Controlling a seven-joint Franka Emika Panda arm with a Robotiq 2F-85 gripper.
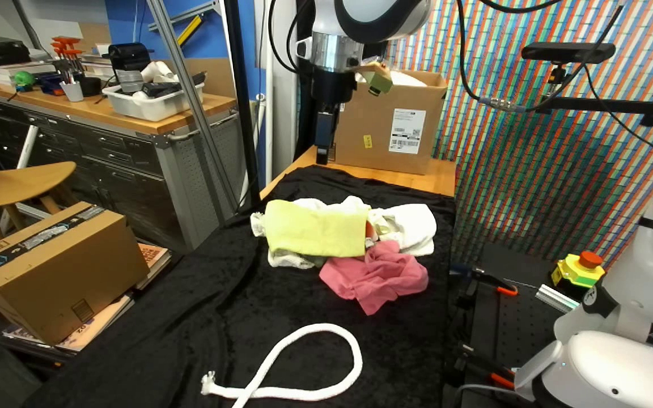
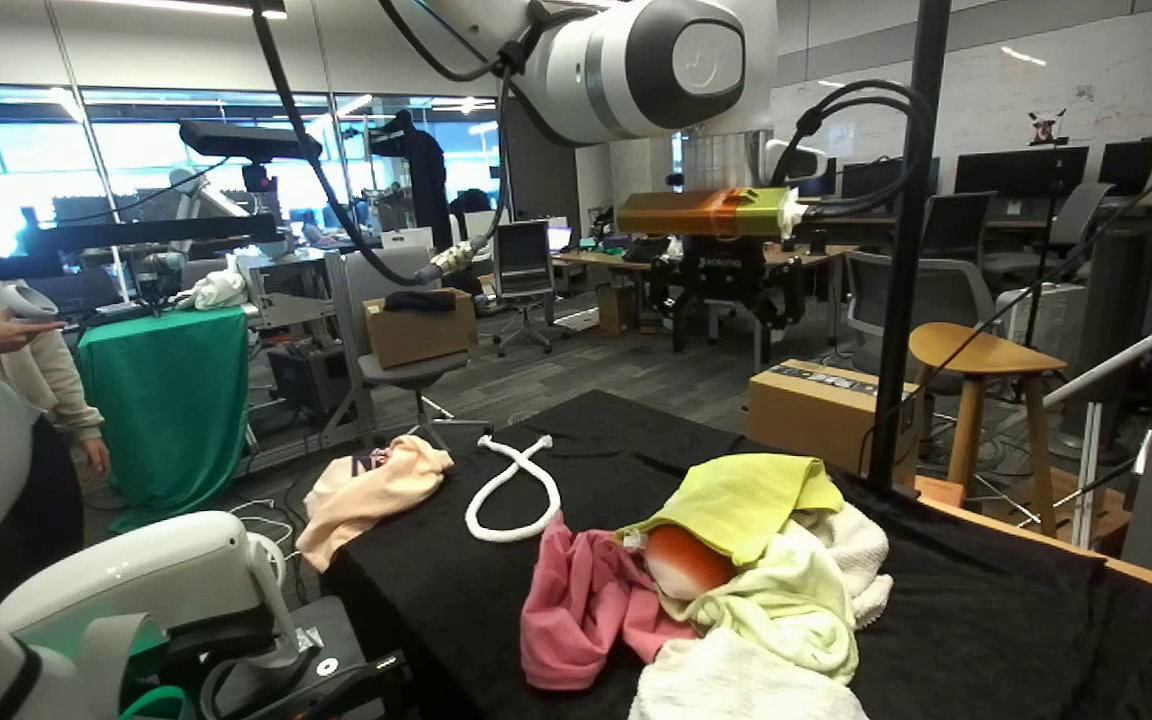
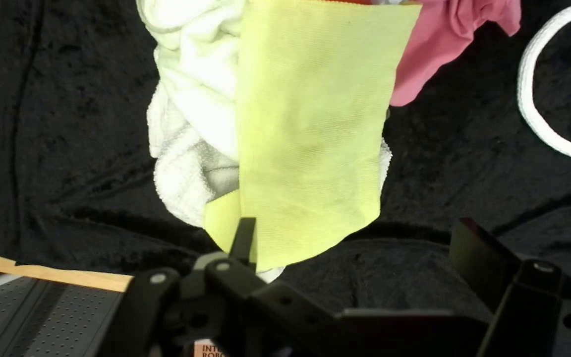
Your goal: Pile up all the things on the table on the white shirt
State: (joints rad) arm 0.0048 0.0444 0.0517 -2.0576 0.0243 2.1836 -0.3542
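Note:
White cloths (image 1: 411,224) lie in a heap on the black-covered table; which one is the shirt I cannot tell. A folded yellow cloth (image 1: 315,229) lies on top, also under the wrist view (image 3: 310,124). An orange-and-white object (image 2: 686,565) is partly covered by it. A pink cloth (image 2: 581,610) lies crumpled against the heap. A white rope (image 1: 304,395) lies looped apart from it. A peach cloth (image 2: 391,490) hangs over the table's edge. My gripper (image 2: 721,335) is open and empty, high above the table; its fingers (image 3: 355,230) are wide apart in the wrist view.
A cardboard box (image 1: 389,130) stands at the table's end. Another box (image 1: 60,272) stands on books beside the table. A dark post (image 2: 911,250) rises beside the table. The base of my white arm (image 2: 136,570) and an emergency stop button (image 1: 579,269) are near another edge.

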